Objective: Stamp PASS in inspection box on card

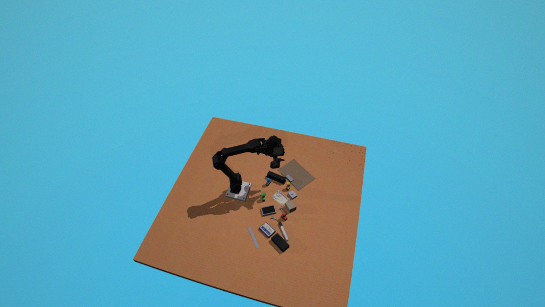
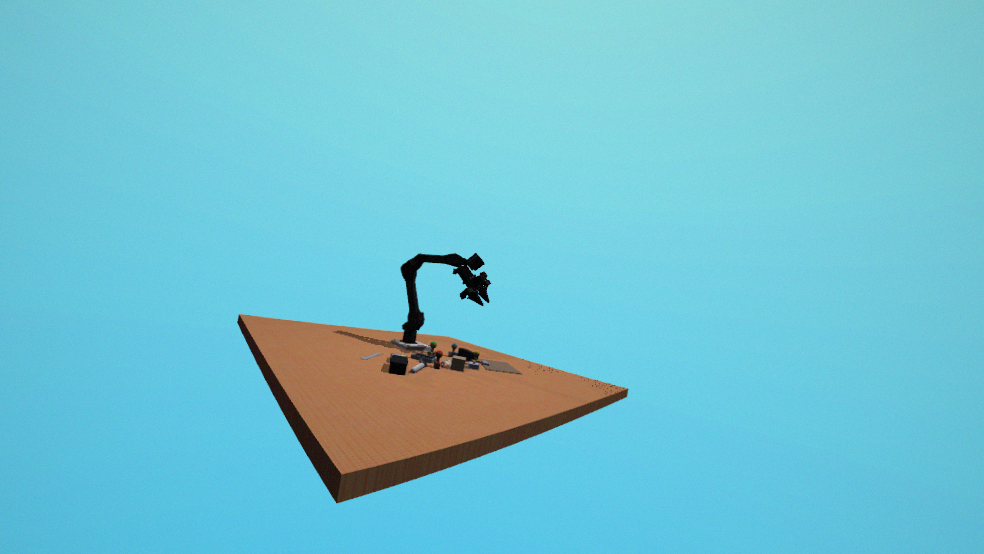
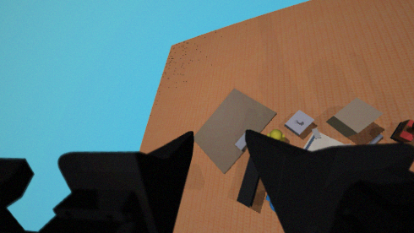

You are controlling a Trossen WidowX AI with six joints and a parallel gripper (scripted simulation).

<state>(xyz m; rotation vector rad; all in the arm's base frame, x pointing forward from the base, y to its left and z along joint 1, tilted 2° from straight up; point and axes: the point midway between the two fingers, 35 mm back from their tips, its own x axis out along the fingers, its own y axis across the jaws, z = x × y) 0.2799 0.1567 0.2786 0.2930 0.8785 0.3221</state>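
Note:
My gripper (image 1: 283, 156) (image 2: 485, 302) (image 3: 219, 135) is partly open and empty, high above the bench near the grey-brown sheet. Stamps with round knobs stand on the bench: green (image 1: 263, 194) (image 2: 433, 344), blue (image 1: 268, 179) (image 3: 270, 204), yellow (image 1: 288, 184) (image 3: 276, 135) and red (image 1: 284, 215) (image 3: 409, 128). I cannot tell which one reads PASS. The pale card (image 1: 280, 198) (image 3: 327, 143) lies among them, its print too small to read. A dark pad in a grey tray (image 1: 268, 210) lies beyond the green stamp. My right finger hides part of the card in the wrist view.
The grey-brown sheet (image 1: 299, 175) (image 3: 230, 122) carries a small grey block (image 1: 289, 178). A black bar (image 1: 276, 177) (image 3: 249, 186), a beige block (image 1: 290, 206) (image 3: 356, 115) and a small grey square (image 1: 292, 194) (image 3: 299, 122) stand nearby. A labelled box (image 1: 267, 229), black block (image 1: 280, 242), white marker (image 1: 283, 232) and grey strip (image 1: 253, 237) lie farther off.

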